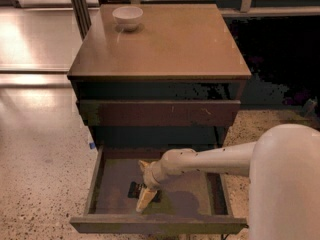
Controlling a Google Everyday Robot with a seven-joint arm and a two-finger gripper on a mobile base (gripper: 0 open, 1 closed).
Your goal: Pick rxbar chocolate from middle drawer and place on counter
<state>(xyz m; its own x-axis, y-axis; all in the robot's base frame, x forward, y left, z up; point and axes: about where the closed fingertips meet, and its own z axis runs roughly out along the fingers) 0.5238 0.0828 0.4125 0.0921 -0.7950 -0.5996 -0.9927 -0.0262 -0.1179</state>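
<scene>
The middle drawer (190,196) is pulled out at the bottom of the cabinet and shows its grey-olive floor. The rxbar chocolate (133,189), a small black bar, lies flat on the floor left of centre. My gripper (141,186) reaches down into the drawer from the right. It is open, with one tan finger (144,200) lying across the bar's right end and the other behind the bar. The counter (170,44) is the tan top of the cabinet above.
A white bowl (127,17) stands at the counter's far left corner. A shut drawer with a reddish-brown front (160,113) sits above the open one. My white arm (280,174) fills the lower right. Terrazzo floor (40,174) lies to the left.
</scene>
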